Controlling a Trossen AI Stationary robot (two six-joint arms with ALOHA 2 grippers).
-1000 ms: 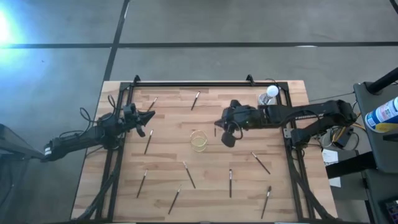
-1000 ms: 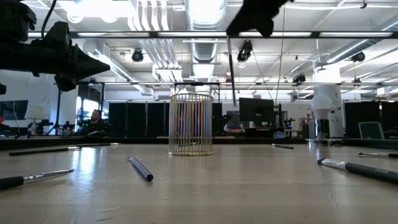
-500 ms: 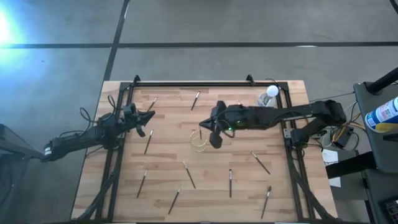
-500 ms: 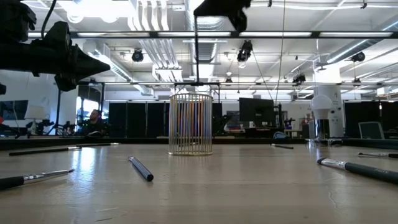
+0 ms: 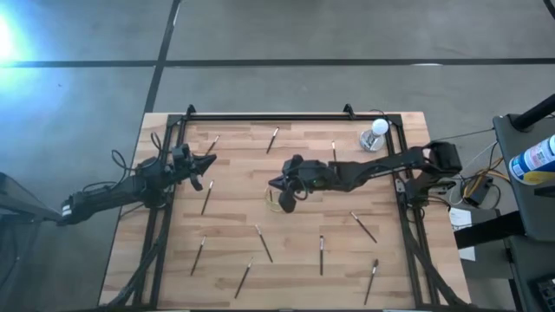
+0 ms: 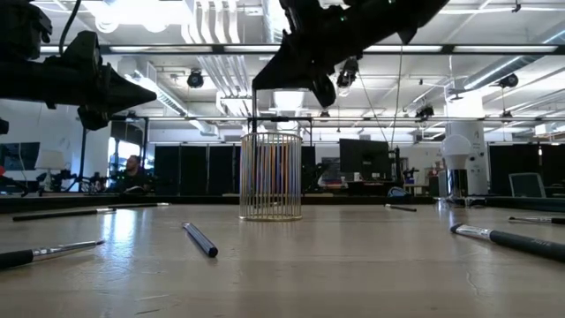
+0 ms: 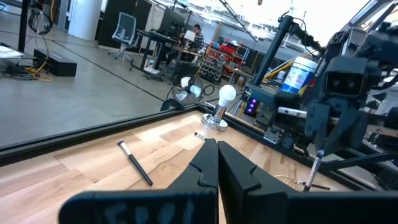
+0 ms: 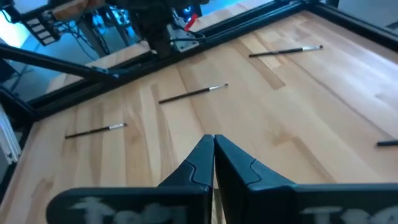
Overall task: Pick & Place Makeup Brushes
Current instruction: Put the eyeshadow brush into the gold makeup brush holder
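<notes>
My right gripper (image 5: 279, 185) hangs over the near-left rim of the wire cup (image 5: 277, 201), shut on a makeup brush (image 7: 316, 168). That brush (image 6: 254, 110) hangs straight down, its lower end at the rim of the cup (image 6: 271, 176). Whether it is inside I cannot tell. Several other makeup brushes lie flat on the wooden table, among them one (image 5: 206, 198) near the left arm, one (image 5: 264, 243) in front of the cup and one (image 5: 363, 227) to the right. My left gripper (image 5: 211, 161) stays shut and empty at the table's left edge.
A white round-topped object (image 5: 375, 134) stands at the back right corner. A black frame rail (image 5: 269, 117) runs round the table. More brushes (image 5: 272, 139) lie near the back rail and along the front edge (image 5: 321, 255). A bottle (image 5: 533, 159) stands off the table to the right.
My right gripper has travelled left with the brush, from right of the cup to over its left rim, and has come lower. The left arm has not moved.
</notes>
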